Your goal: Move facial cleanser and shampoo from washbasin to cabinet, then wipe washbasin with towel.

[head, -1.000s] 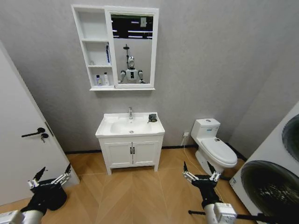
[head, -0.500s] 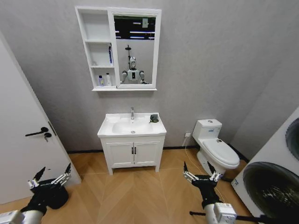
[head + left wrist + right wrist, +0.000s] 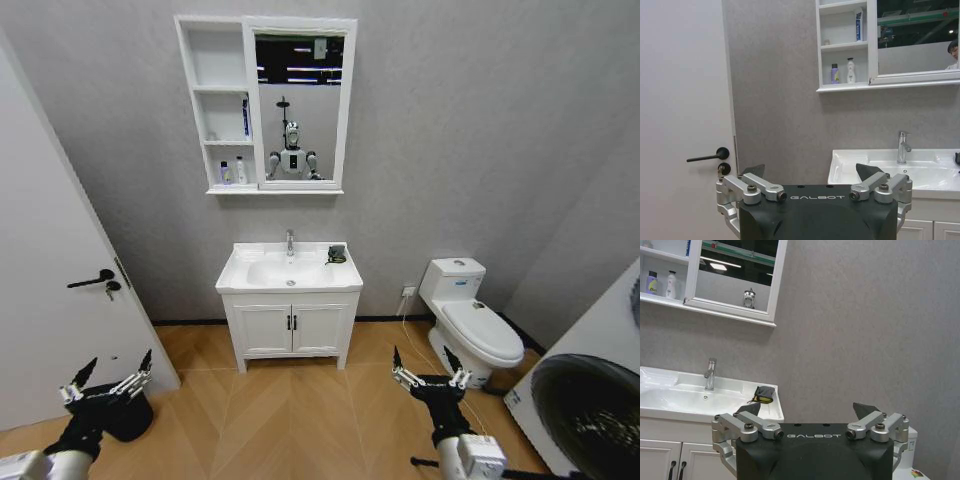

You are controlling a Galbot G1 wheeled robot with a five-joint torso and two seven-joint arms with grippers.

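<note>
Camera shifted, washbasin (image 3: pixel 289 271) now nearer centre, grey wall, both grippers (image 3: pixel 104 380) (image 3: pixel 431 374) spread, low in view.

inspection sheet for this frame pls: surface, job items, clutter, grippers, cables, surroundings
Surface: washbasin top white, chrome tap at back.
Job's things: two bottles on cabinet bottom shelf; towel on basin's rear corner, toilet side.
Clutter: toothpaste box and small item on cabinet middle shelf; black bin by door.
Grippers: left gripper and right gripper open, well off the floor, short of the basin.
Cables: white cord from wall socket beside toilet.
Surroundings: door, washing machine.
</note>
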